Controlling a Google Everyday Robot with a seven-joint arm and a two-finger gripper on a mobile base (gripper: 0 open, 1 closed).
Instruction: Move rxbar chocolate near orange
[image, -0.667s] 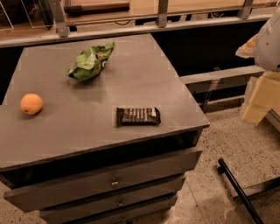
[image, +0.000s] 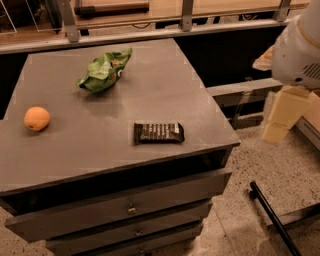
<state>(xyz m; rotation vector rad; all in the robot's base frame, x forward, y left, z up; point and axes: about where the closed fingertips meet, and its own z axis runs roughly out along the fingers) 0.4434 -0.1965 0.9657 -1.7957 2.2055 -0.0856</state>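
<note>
The bar (image: 159, 133) lies flat on the table (image: 165, 85), near the front edge and right of the middle, long side running left to right. The orange (image: 37, 118) sits well apart from it at the left edge, at about the same depth. A crumpled green bag (image: 104, 71) rests further back, between the two but closer to the orange's side.

None of these three has shifted since the earlier picture. The only change is at the right: the white arm (image: 300, 50) fills more of that edge and has slid a little towards the table. The pale block hanging under it, which is probably the gripper (image: 281, 117), hangs off the table's right side, over the floor and above the tabletop's level. It is well clear of the bar and touches nothing. I cannot tell whether it is apart or together, as it is seen partly cut off and from an awkward side.

So the task looks barely begun: the arm seems to be starting its approach, and the bar is not yet picked up. The next move would likely be to move left over the table edge and come down on the bar, then carry it left past the front of the bag to the orange.
</note>
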